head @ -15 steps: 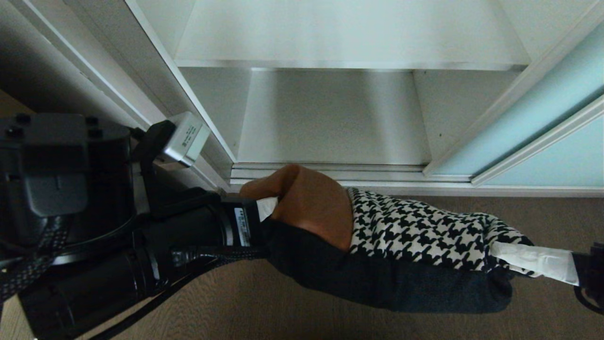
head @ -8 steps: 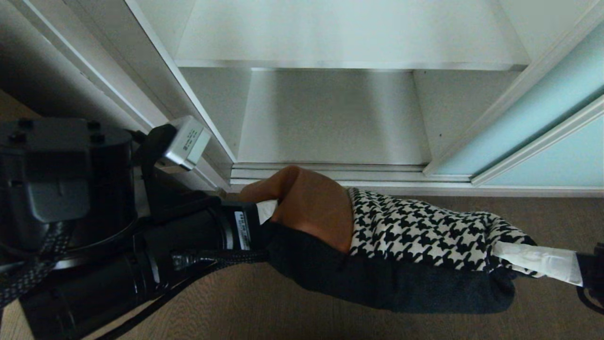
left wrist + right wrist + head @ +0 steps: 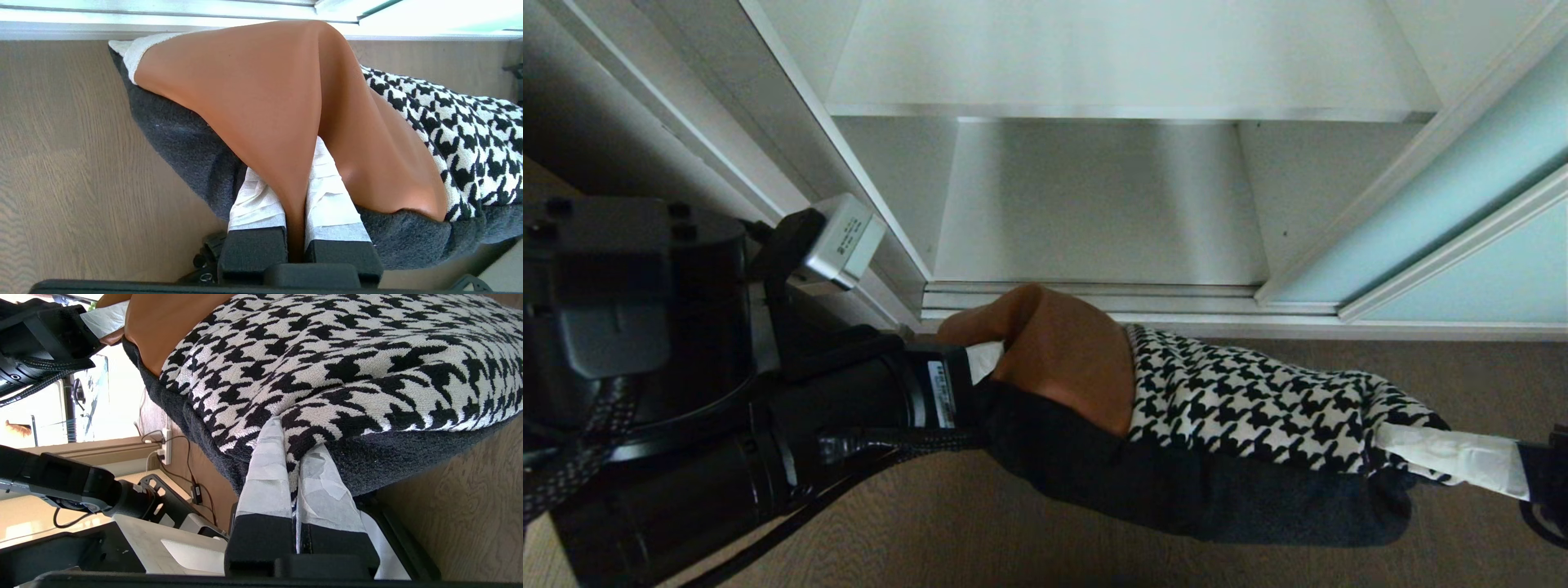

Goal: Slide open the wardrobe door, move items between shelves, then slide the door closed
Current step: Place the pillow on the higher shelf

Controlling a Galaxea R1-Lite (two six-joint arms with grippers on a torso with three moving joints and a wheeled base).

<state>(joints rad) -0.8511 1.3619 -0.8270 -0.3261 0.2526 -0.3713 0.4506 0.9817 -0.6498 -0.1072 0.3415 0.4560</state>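
The wardrobe fills the upper part of the head view, its white interior open, with one shelf above and a lower shelf beneath it, both bare white boards. At the right the door stands slid aside, its pale aqua glass angled away behind a slim light frame, and a second aqua panel lies just beside it. The floor runs brown and wood-grained in front of the track. The left arm comes in dark and bulky from the lower left corner. The pillow hangs lengthwise between the two grippers, in front of the wardrobe and outside it (tan patch at the left end, houndstooth across the middle and right, charcoal along the near edge); it seems to be clear of the floor, though the head view does not settle that. The left gripper is clenched on a pinched fold of the tan fabric, its white-wrapped fingers pressing from either side. The right gripper is clamped on the houndstooth corner at the other end, its wrapped fingers nearly meeting over the cloth.
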